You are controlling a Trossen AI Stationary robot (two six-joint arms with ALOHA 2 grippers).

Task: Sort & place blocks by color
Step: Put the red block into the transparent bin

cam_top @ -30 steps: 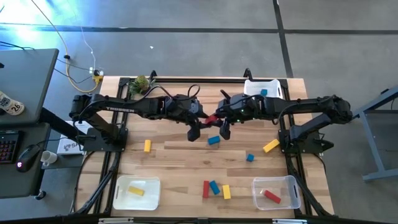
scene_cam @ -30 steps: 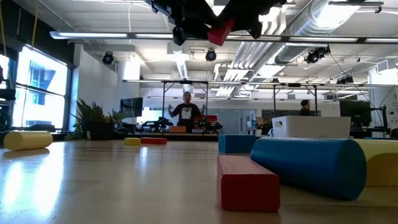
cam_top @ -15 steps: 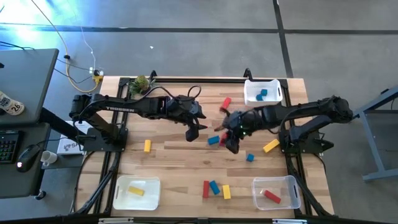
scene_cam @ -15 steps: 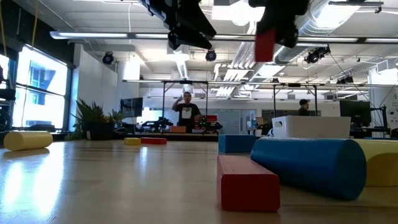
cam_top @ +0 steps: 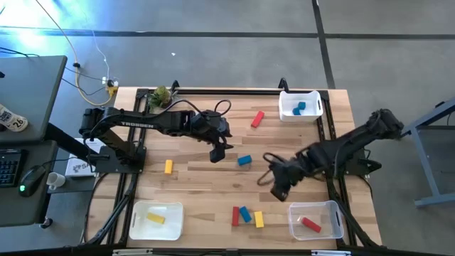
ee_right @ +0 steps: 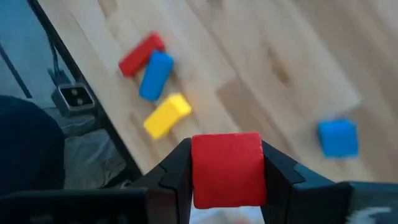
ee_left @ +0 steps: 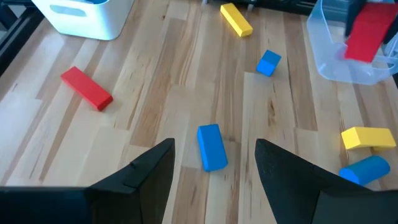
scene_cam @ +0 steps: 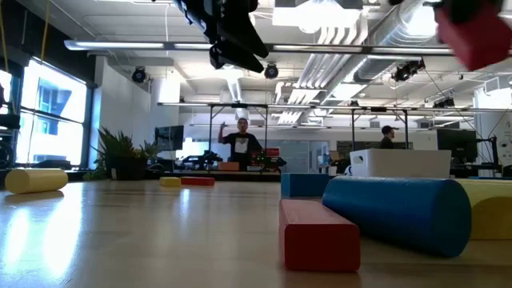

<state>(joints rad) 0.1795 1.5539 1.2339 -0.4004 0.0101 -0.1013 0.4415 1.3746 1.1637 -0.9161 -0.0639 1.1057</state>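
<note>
Red block (ee_right: 227, 168): clamped between right gripper (ee_right: 227, 177) fingers, aloft just beside clear bin (cam_top: 328, 210) holding 1 red bar (cam_top: 310, 225). Step: carrying to drop; next, centre over bin, release. Left gripper (ee_left: 214, 171): jaws apart, empty, above blue bar (ee_left: 212, 147).

A red block (ee_right: 227, 168) is clamped between the two dark fingers (ee_right: 177, 171) of the right gripper (ee_right: 227, 177), with one finger pressed against each side of it. Beyond it, the wooden table (ee_right: 261, 68) is seen. Three blocks are grouped close together near the table's edge: a red bar (ee_right: 141, 53), a blue bar (ee_right: 155, 75) touching it, and a yellow bar (ee_right: 166, 116) just beside the blue one. A blue cube (ee_right: 338, 138) lies well apart from that group. Past the table's edge, a dark frame rail (ee_right: 59, 59) and a small grey box (ee_right: 76, 98) are visible.
</note>
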